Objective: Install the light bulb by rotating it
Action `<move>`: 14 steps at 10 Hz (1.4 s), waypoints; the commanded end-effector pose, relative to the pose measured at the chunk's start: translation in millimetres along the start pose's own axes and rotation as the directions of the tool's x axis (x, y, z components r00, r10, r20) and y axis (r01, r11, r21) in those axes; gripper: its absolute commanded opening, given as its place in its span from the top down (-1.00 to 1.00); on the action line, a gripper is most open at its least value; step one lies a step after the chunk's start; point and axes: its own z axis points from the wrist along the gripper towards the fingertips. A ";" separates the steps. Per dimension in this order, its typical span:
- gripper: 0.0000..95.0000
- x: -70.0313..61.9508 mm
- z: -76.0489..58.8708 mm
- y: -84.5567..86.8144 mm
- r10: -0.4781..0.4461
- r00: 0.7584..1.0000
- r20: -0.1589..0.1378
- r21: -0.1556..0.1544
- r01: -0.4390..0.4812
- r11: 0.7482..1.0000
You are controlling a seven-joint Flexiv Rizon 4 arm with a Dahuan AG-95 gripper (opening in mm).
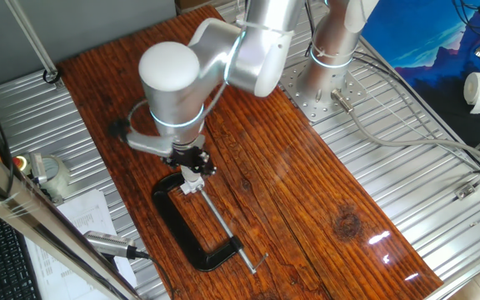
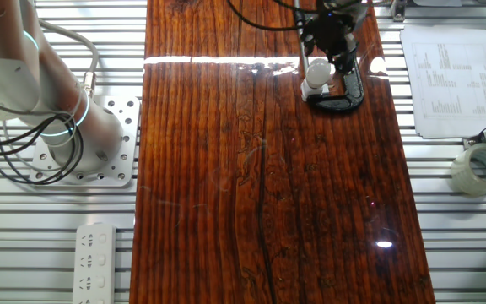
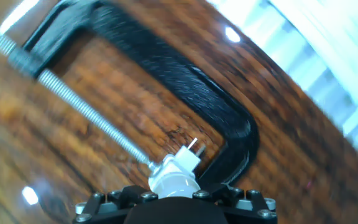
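Note:
The light bulb (image 3: 169, 180) stands upright with its pale rounded head right under my hand and its base in the small white socket block (image 3: 188, 157). My gripper (image 3: 174, 191) is open above the bulb's head; the fingertips are hidden behind the black hand body. In the fixed views the gripper (image 1: 192, 168) (image 2: 321, 61) hangs straight over the bulb (image 2: 316, 74) at the jaw end of the black C-clamp (image 1: 188, 225), which holds the socket block (image 1: 192, 187) on the wooden board (image 1: 307, 192).
The C-clamp's threaded rod (image 3: 86, 111) runs diagonally away from the socket. A tape roll (image 2: 481, 169), a printed sheet (image 2: 445, 80) and a power strip (image 2: 95, 262) lie beside the board. The arm's base (image 2: 83, 143) is bolted to the metal table.

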 end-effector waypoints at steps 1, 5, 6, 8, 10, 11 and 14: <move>-0.60 -3.0 -4.2 1.7 -0.733 0.680 0.015 0.051 0.732 0.680; -0.60 -2.4 -3.0 1.2 -0.853 0.519 0.058 0.051 0.852 0.522; -0.60 -2.0 -2.4 1.0 -0.877 0.477 0.054 0.036 0.877 0.479; -0.60 0.9 4.2 -1.3 -0.904 0.423 0.071 0.031 0.904 0.426; -0.60 2.7 9.5 -3.2 -0.916 0.390 0.093 0.037 0.918 0.395; -0.60 2.9 11.5 -3.9 -0.922 0.374 0.102 0.032 0.925 0.378; -0.20 3.2 13.7 -4.5 -0.927 0.360 0.104 0.010 0.932 0.363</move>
